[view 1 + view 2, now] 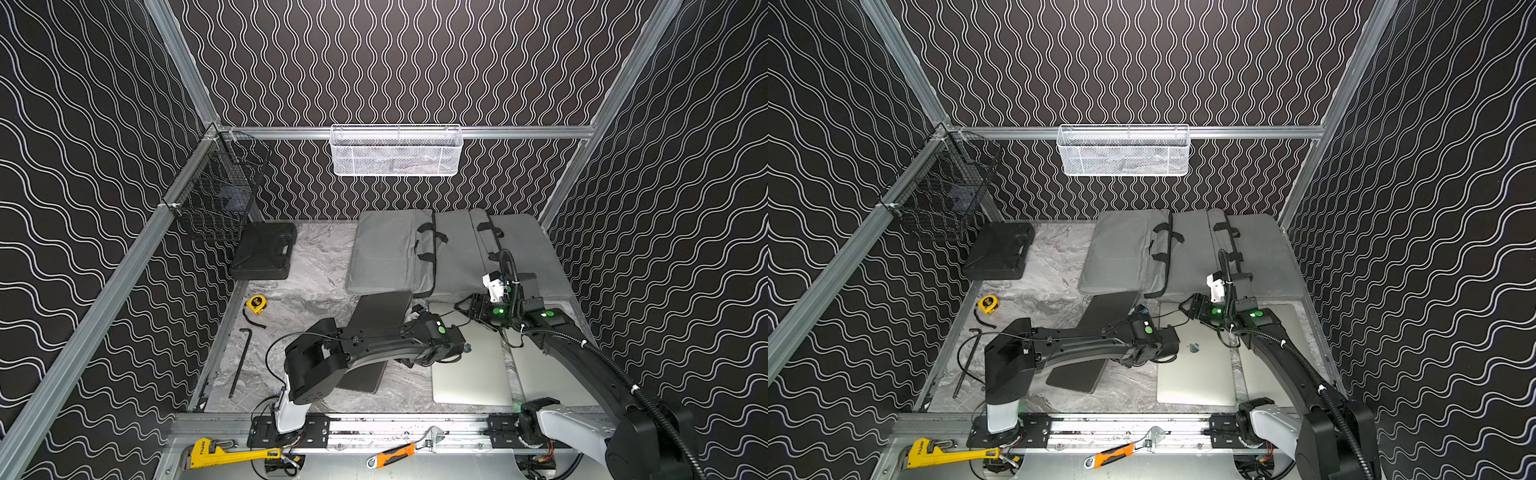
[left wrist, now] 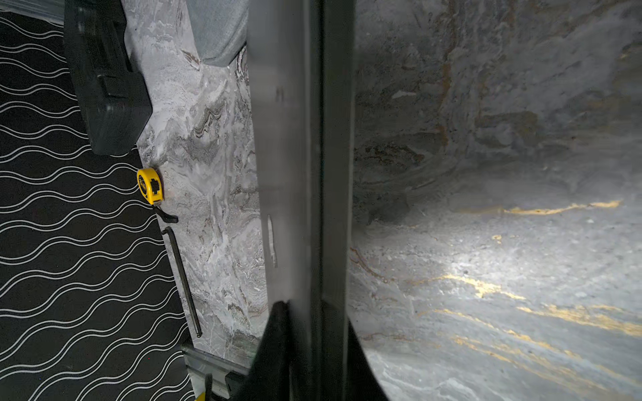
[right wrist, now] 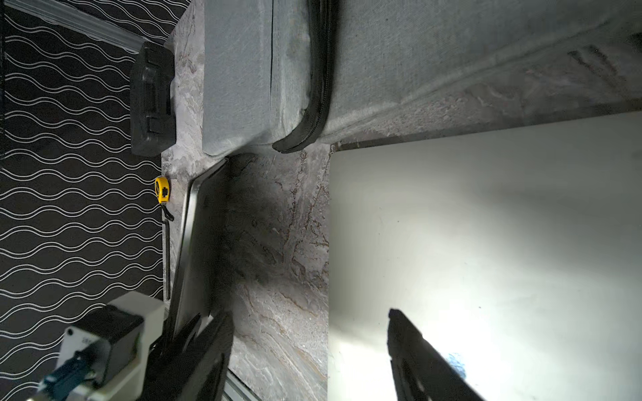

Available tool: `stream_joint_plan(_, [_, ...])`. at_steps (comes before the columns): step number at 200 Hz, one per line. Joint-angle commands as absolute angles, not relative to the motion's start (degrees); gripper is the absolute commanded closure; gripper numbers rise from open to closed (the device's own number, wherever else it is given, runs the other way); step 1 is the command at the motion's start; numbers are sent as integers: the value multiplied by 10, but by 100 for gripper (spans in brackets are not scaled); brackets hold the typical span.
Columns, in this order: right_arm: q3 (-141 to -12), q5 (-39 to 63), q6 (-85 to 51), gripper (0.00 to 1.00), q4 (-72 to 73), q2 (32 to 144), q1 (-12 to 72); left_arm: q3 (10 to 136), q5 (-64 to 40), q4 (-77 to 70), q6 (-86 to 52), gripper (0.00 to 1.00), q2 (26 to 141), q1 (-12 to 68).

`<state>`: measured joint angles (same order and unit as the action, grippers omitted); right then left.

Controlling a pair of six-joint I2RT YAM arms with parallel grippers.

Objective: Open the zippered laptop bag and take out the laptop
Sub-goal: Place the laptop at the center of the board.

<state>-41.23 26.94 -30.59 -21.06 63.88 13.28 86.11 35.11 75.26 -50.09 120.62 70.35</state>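
I log: left hand (image 2: 305, 309) clamped on dark laptop (image 2: 288, 139) edge; right hand (image 3: 307, 312) spread wide, holding nothing, silver laptop (image 3: 486, 225) beneath, grey laptop bag (image 3: 417, 52) ahead.

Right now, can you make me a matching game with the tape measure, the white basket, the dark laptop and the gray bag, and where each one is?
Things:
1. tape measure
2. white basket
3. dark laptop
4. gray bag

Places:
A. lying flat at the back of the table
B. pinched in the left hand
C. hanging up on the back wall
D. sitting by the table's left edge

Right pairs: 1-D, 2-C, 3-B, 4-A
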Motion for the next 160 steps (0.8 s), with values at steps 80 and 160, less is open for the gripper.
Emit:
stream_joint_plan(80, [-397, 274, -297, 29, -190, 644, 130, 842, 68, 459, -544, 100, 1224, 700])
stream_joint_plan(160, [-377, 284, -292, 28, -178, 643, 129, 820, 6, 391, -577, 100, 1261, 698])
